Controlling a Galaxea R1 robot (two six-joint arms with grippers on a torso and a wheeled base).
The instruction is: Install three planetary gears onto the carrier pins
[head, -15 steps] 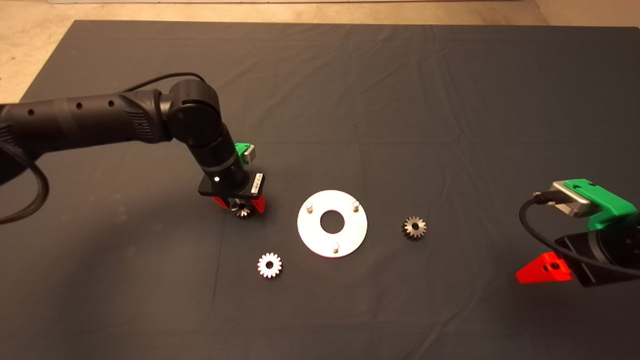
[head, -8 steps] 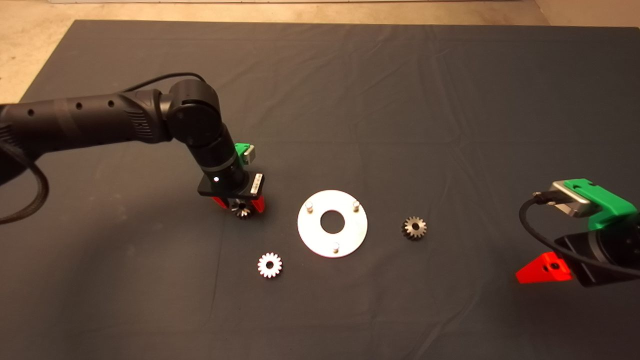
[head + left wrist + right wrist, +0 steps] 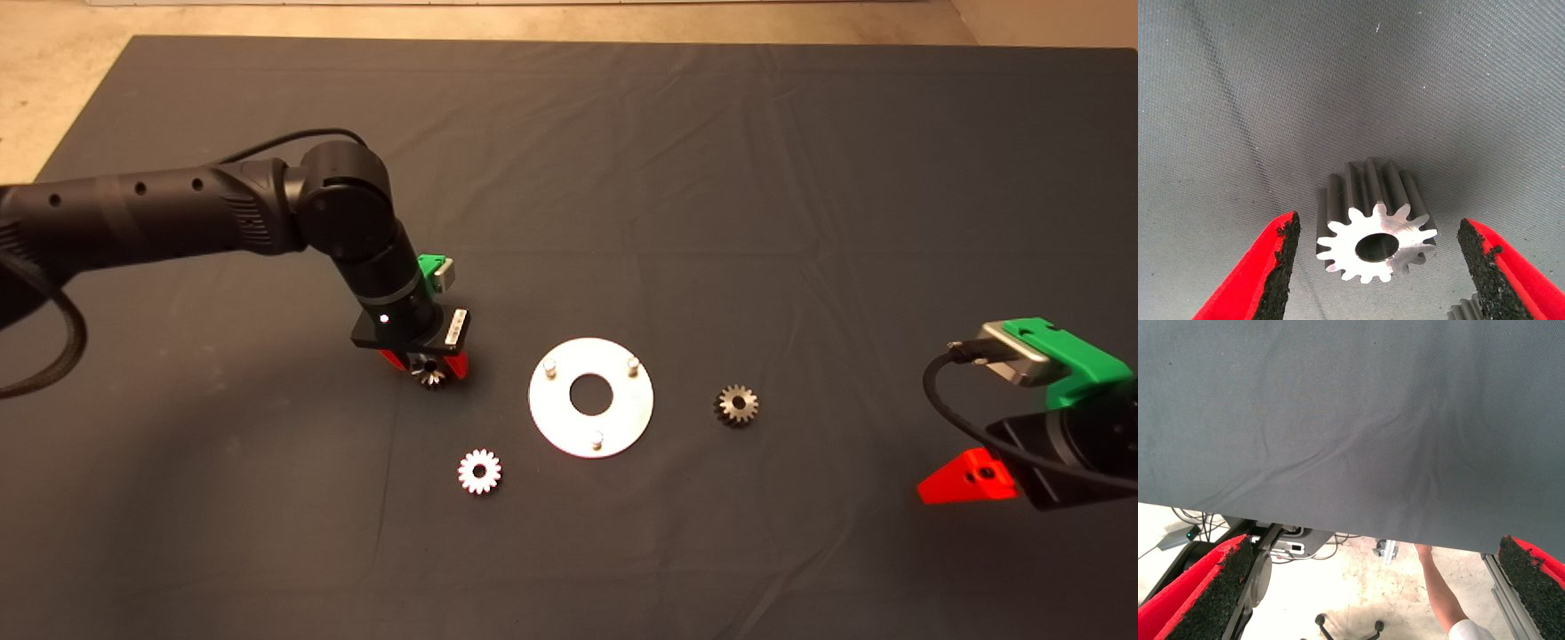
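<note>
My left gripper [image 3: 428,366] stands over the mat left of the carrier disc [image 3: 551,411], open, one finger on each side of a silvery-grey planetary gear [image 3: 431,378]. In the left wrist view the gear [image 3: 1401,230] lies flat between the gripper's [image 3: 1376,225] black pads [image 3: 1281,257], with a gap on both sides. The disc's three pins [image 3: 549,365] [image 3: 632,364] [image 3: 597,437] are bare. A bright gear [image 3: 479,471] lies in front of the disc on the left. A darker gear [image 3: 736,405] lies to its right. My right gripper [image 3: 935,492] is parked at the lower right, open.
The dark mat [image 3: 711,178] has creases and bare cloth all around the parts. The right wrist view looks past the mat's edge [image 3: 1338,507] at the floor, with cables, a chair base [image 3: 1348,628] and a person's arm [image 3: 1439,590].
</note>
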